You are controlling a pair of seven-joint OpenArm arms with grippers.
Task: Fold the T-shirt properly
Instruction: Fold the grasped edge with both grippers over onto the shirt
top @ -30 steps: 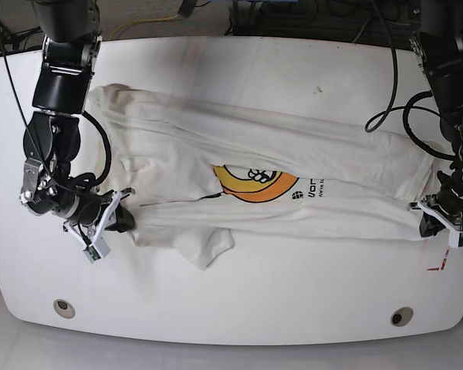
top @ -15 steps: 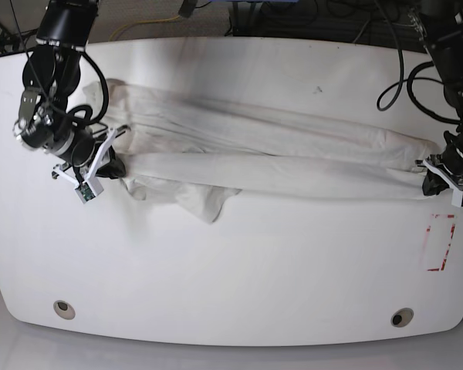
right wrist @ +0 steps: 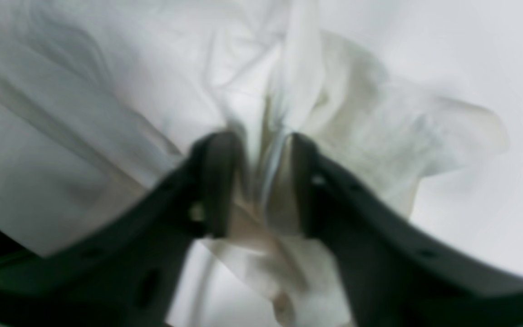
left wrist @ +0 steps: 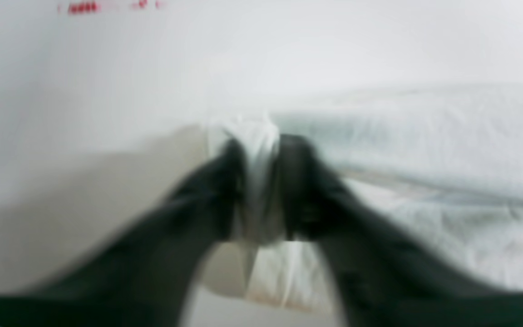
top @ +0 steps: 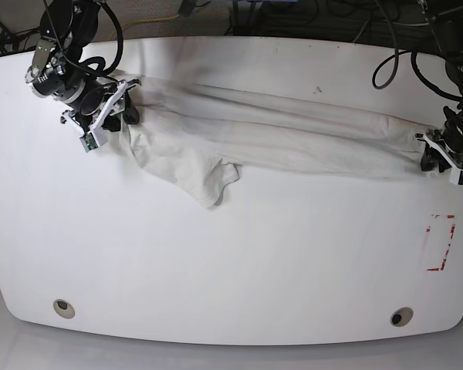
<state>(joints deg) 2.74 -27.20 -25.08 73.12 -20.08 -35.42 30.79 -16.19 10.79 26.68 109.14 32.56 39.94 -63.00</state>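
Base view: T-shirt [top: 285, 139] near table [top: 231, 262] back edge.

A white T-shirt [top: 278, 139] lies on a white table [top: 231, 270]; black grippers [top: 112, 112] flank it, and a red dashed rectangle [top: 440, 243] marks the table at 3 o'clock.

You see a white table [top: 239, 262], the T-shirt [top: 278, 139] stretched lengthwise across it, red markings [top: 440, 243] nearby.
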